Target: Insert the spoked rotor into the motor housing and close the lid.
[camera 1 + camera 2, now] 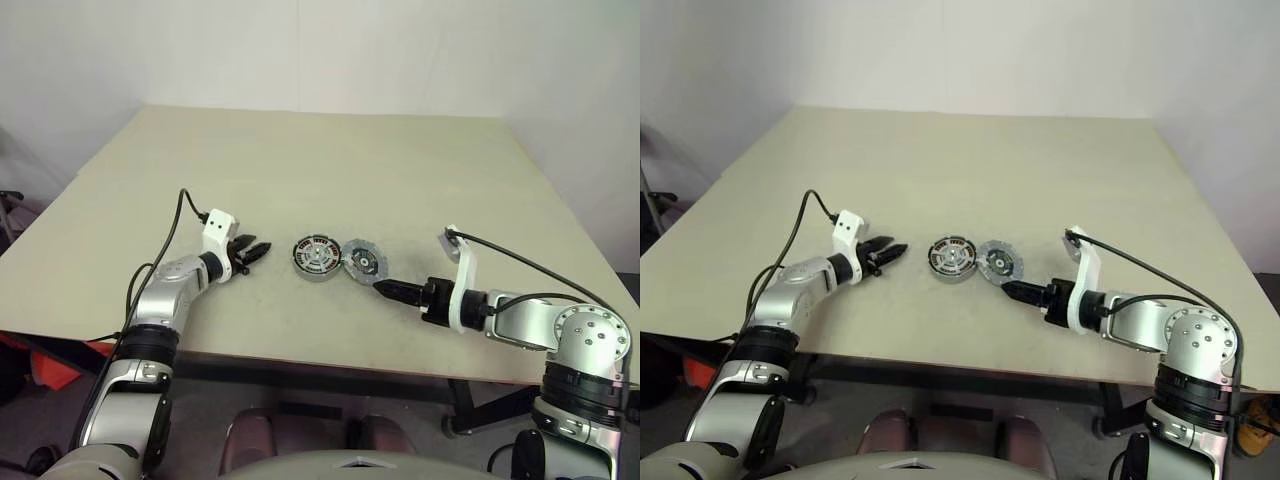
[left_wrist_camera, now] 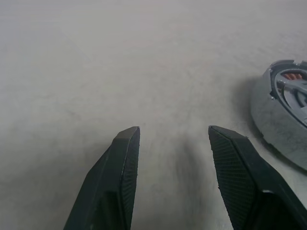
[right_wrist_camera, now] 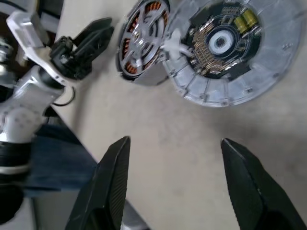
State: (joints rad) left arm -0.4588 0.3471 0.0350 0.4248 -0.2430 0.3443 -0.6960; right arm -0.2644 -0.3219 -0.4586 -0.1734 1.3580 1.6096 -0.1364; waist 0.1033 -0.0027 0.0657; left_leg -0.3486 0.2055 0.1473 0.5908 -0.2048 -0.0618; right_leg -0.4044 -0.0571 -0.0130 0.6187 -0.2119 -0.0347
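Right end effector sits low over the near part of the desk, fingers spread apart and grasping nothing; bare desk surface shows between its two black fingers in the right wrist view. It points toward the robot's left, tips just short of the lid, not touching. Left end effector hovers close above the desk on the robot's left, fingers parted with a clear gap, released, nothing between them; the left wrist view shows plain desk between the fingers and the housing's outer wall off to one side. Motor housing rests flat near the middle of the desk, between the two end effectors, copper-coloured windings visible around its inside. The spoked rotor already sits in the housing, silver spokes crossing over the copper, hub at centre. Lid lies just beside the housing on the robot's right, rim touching or slightly overlapping the housing's edge; cannot tell which. Its upward face shows a dark ring with small components around a pale centre, pale segmented rim outside; not yet on the housing. Beyond the parts, pale desk runs to the white wall.
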